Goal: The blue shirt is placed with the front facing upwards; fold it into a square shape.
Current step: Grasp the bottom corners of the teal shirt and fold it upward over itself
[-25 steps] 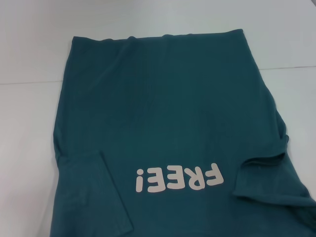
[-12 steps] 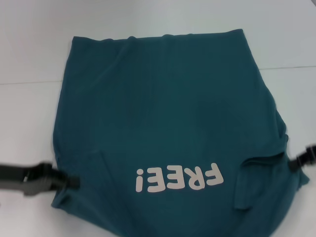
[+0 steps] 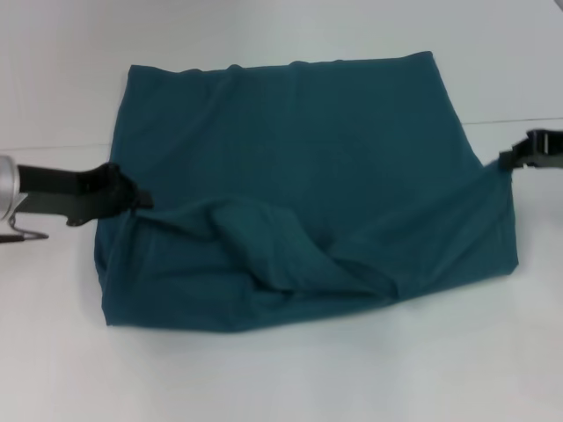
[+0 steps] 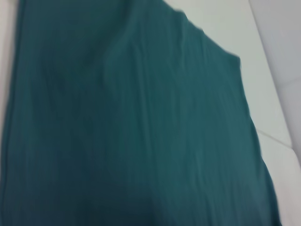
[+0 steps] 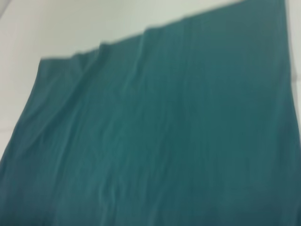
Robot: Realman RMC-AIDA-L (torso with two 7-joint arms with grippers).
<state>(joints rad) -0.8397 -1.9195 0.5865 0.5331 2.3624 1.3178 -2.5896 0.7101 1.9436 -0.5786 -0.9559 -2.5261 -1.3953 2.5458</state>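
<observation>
The blue shirt (image 3: pixel 290 141) lies on the white table (image 3: pixel 281 369), its near half doubled back over the far half, with a loose bulge of cloth (image 3: pixel 290 255) across the middle. No lettering shows. My left gripper (image 3: pixel 139 200) is shut on the shirt's left edge. My right gripper (image 3: pixel 508 161) pinches its right edge, and the cloth is drawn tight toward it. The left wrist view shows only the shirt's teal cloth (image 4: pixel 131 122) and a strip of table, and the right wrist view shows the same cloth (image 5: pixel 178 127); neither shows fingers.
White tabletop surrounds the shirt on all sides. A faint seam in the table (image 3: pixel 53 146) runs across behind the left arm and continues on the right. Nothing else stands on the table.
Both grippers came in at the shirt's near corners and carried them away from me. The near half with the lettering and sleeves is now folded over and hidden.
</observation>
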